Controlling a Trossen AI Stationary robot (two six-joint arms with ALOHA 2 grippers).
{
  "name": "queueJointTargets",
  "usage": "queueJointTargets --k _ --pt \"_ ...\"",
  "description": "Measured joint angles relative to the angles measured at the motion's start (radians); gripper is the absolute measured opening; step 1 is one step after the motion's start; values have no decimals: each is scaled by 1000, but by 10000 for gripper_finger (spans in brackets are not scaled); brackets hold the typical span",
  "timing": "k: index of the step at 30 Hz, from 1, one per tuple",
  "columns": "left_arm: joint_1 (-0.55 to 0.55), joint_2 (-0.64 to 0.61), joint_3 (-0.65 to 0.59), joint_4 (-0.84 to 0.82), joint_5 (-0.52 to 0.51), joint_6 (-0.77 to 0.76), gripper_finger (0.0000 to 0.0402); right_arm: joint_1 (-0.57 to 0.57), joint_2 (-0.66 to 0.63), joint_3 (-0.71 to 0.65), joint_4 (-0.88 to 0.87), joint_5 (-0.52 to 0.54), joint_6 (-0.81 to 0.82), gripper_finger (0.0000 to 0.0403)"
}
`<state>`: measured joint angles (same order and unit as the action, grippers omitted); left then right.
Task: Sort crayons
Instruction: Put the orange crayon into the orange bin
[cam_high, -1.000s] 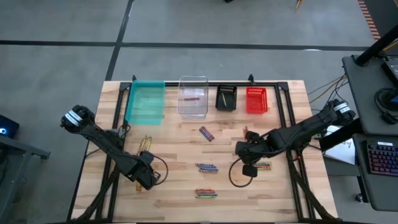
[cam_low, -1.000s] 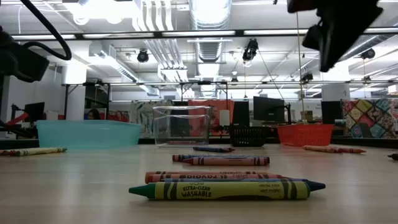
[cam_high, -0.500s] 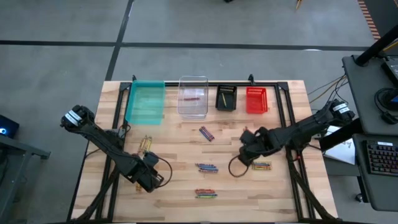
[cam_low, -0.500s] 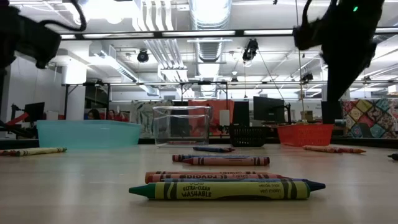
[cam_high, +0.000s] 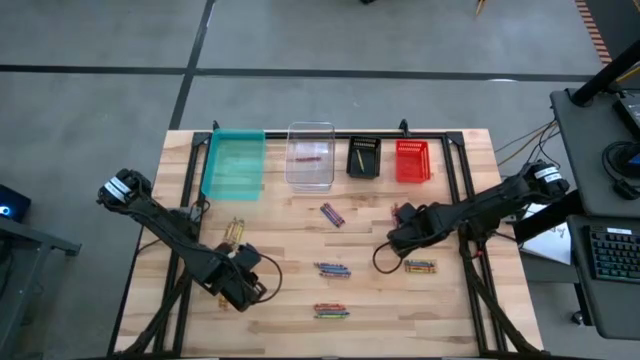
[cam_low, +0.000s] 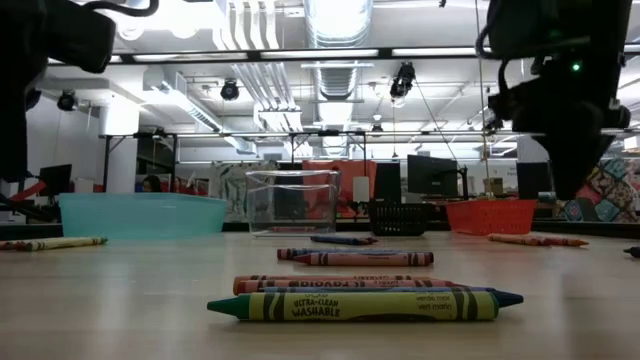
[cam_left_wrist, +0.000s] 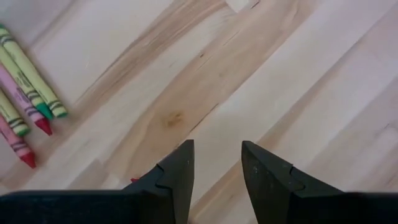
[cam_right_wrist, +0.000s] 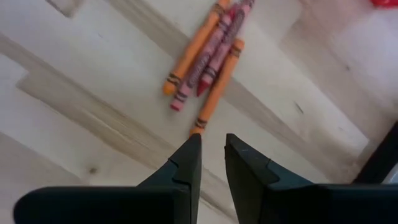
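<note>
The jaws of the right gripper (cam_right_wrist: 211, 158) are shown slightly parted with nothing between them, directed down at a small cluster of orange and pink crayons (cam_right_wrist: 208, 59) lying on the tabletop (cam_high: 290, 300). In the high view this gripper (cam_high: 398, 238) is positioned right of centre, just beside that cluster and near a second group of crayons (cam_high: 420, 267) toward the front. The jaws of the left gripper (cam_left_wrist: 216, 165) are likewise parted and empty, held over bare wood, with green and pink crayons (cam_left_wrist: 25, 93) visible off to one side. The left gripper (cam_high: 243, 280) is placed at the front left of the tabletop, near yellowish crayons (cam_high: 234, 232). Further crayon groups are distributed across the middle: a blue and purple pair (cam_high: 332, 214), a mixed row (cam_high: 332, 269) and a front row (cam_high: 332, 311). In the low view the front row is seen closest, with a green-tipped yellow crayon (cam_low: 360, 305) foremost. Along the far edge four bins are arranged in a line: a teal bin (cam_high: 234, 165), a clear bin (cam_high: 310, 155) containing a red crayon (cam_high: 309, 157), a black bin (cam_high: 364, 158) and a red bin (cam_high: 412, 162).
</note>
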<state>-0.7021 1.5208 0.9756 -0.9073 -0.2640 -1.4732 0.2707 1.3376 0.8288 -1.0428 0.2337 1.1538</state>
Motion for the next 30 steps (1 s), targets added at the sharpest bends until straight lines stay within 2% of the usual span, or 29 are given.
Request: queueJointTargets --k 6,11,18,30 --pt "0 0 9 1 -79 47 116 -5 0 -33 4 2 25 102" --pt "7 0 22 -3 -131 100 116 -5 0 -53 17 28 58 104" --pt "27 0 39 -9 -203 171 116 -5 4 -65 143 57 53 105" --pt "53 0 41 -9 -217 208 115 -5 51 -127 174 65 81 105"
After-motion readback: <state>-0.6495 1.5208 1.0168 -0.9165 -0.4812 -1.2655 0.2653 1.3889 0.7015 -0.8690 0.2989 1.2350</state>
